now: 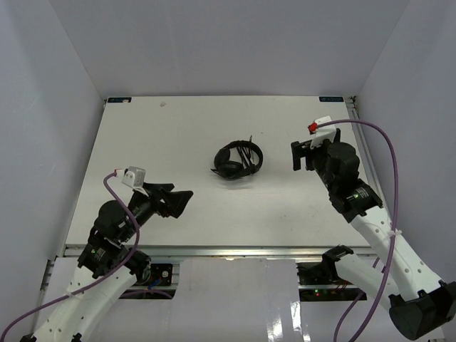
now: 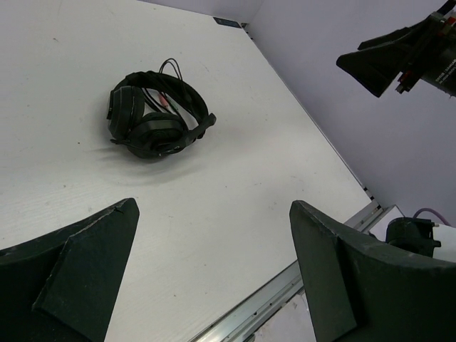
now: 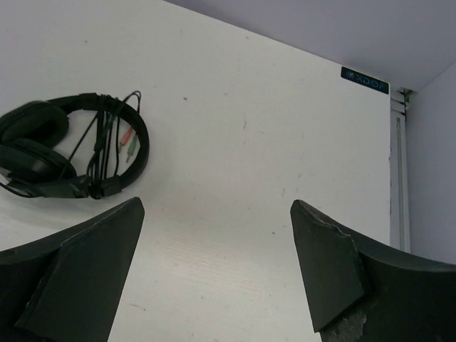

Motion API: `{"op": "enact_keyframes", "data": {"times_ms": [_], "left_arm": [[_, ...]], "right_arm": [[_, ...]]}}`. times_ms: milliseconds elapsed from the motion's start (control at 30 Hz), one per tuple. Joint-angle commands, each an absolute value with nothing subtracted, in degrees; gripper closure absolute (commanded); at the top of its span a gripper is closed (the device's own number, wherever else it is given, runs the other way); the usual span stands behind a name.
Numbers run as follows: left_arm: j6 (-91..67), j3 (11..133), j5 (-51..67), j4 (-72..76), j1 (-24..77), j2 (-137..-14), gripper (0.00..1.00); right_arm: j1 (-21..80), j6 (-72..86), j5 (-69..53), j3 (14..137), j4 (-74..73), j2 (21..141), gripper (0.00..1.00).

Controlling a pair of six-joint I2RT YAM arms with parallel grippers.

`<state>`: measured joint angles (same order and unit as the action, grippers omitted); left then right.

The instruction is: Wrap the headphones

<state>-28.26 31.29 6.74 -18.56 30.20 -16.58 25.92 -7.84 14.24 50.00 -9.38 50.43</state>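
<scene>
Looking down the bench [image 1: 142, 135], I find the headphones [image 1: 237, 161] lying flat near its middle, earcups folded together at the near-left, headband arching to the far-right, cord already bundled across the band. My left gripper [image 1: 177, 201] sits near and to the left of them, spread wide and holding nothing; my right gripper [image 1: 303, 155] hovers to their right at about the same depth, also spread and bare. I judge the right one marginally nearer.
</scene>
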Motion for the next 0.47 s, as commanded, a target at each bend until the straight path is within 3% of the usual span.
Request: {"op": "enact_keyframes", "data": {"times_ms": [0, 433], "left_arm": [[-29.04, 32.96, 4.44, -21.24, 30.41, -14.02, 0.02], [-29.36, 33.4, 4.39, -24.34, 30.41, -12.57, 0.02]], "right_arm": [[24.07, -7.67, 16.51, 46.23, -9.97, 47.03, 0.1], [22.77, -8.44, 12.1, 44.3, -10.65, 42.8, 0.09]]}}
